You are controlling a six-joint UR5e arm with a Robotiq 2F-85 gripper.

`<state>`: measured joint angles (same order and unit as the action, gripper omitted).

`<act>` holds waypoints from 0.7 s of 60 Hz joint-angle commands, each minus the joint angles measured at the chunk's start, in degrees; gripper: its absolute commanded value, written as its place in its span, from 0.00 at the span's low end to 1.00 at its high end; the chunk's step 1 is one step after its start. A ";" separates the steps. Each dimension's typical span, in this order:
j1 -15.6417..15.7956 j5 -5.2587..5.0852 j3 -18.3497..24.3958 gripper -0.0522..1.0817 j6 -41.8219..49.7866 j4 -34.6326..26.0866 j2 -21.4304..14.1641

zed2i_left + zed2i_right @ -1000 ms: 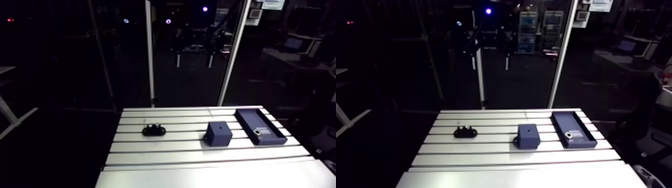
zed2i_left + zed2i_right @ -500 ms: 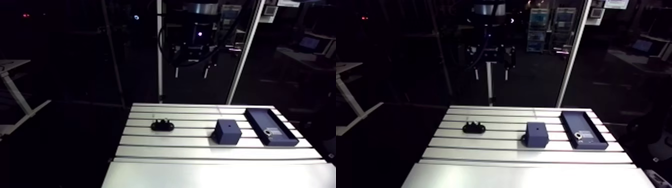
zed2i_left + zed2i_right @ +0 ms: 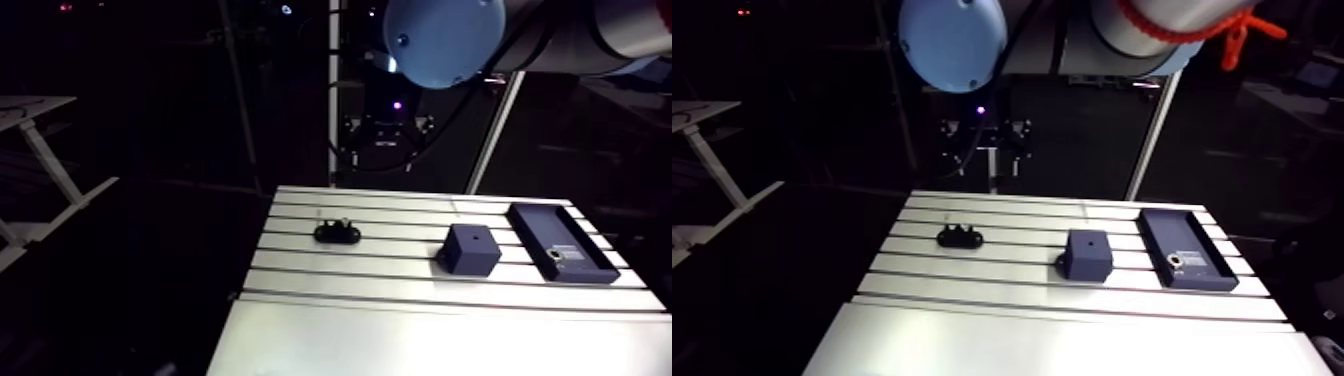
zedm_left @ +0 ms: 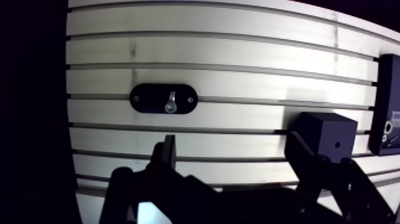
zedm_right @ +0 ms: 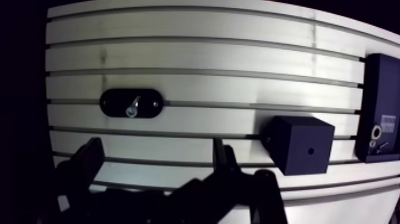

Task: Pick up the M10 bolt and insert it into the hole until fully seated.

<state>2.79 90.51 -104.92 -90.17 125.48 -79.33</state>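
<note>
Bolt (image 4: 171, 102) stands in a black oval holder (image 4: 146, 98) on the desk's (image 4: 238, 59) left side, likely so it can be gripped from above. The end effector (image 4: 230, 149) hovers over the desk, fingers (image 4: 163, 158) spread wide, holding nothing. The blue block (image 4: 327, 136) with its hole (image 4: 337, 144) sits to the right, well apart.

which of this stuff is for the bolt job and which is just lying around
For the job: bolt, standing in its black holder; blue block with a hole, likely the target; open tool.
Lying about: dark tray beside the block.
</note>
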 commanded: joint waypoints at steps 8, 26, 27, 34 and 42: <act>2.56 2.26 -0.40 0.05 0.29 3.22 2.54; 4.14 1.40 -0.49 0.06 1.27 6.86 5.08; 4.14 1.40 -0.49 0.06 1.27 6.86 5.08; 4.40 1.29 -0.50 0.06 1.77 7.97 6.03; 4.42 1.47 -0.50 0.06 1.97 8.58 6.93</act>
<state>6.94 91.98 -105.40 -88.61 132.68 -73.82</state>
